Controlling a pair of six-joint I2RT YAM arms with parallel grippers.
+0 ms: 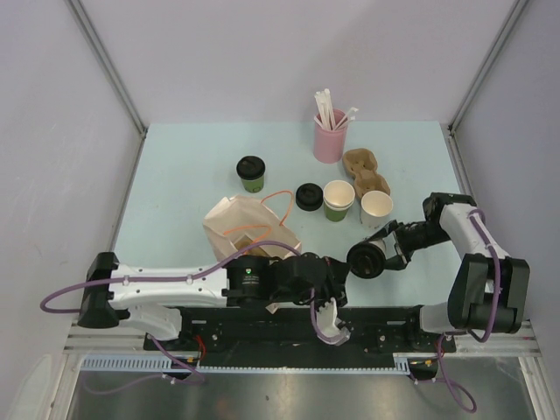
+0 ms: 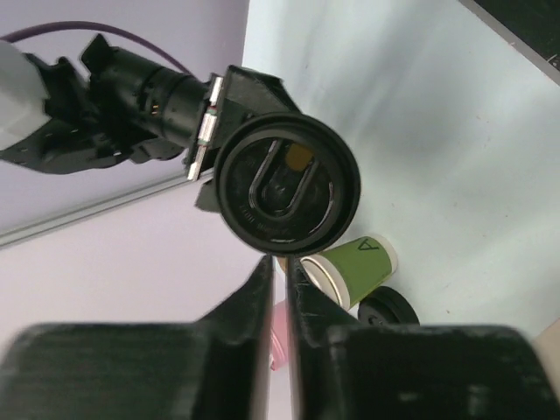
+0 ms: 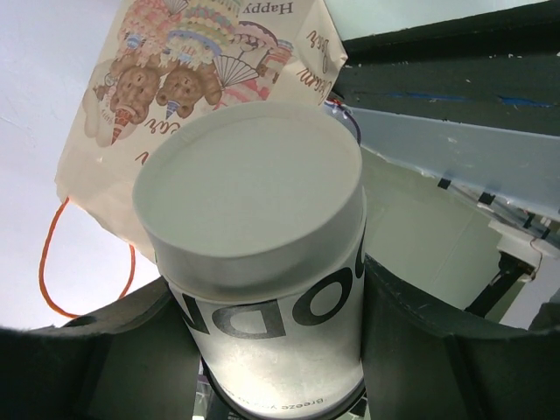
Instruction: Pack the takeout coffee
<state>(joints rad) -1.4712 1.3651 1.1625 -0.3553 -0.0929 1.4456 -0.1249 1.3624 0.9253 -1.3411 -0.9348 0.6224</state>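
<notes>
Clamps white cup sideways, lower right of centre, in right gripper, left gripper near-shut and empty; risks slipping or lid popping if tipped toward bag.

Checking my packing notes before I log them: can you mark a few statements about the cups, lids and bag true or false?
1. The right gripper holds a white cup with dark lettering. True.
2. Both green cups wear lids. False: the open green cup stands beside a loose lid.
3. The pink cup holds straws. True.
4. The left gripper grips the paper bag. False: its jaws hold nothing.
</notes>
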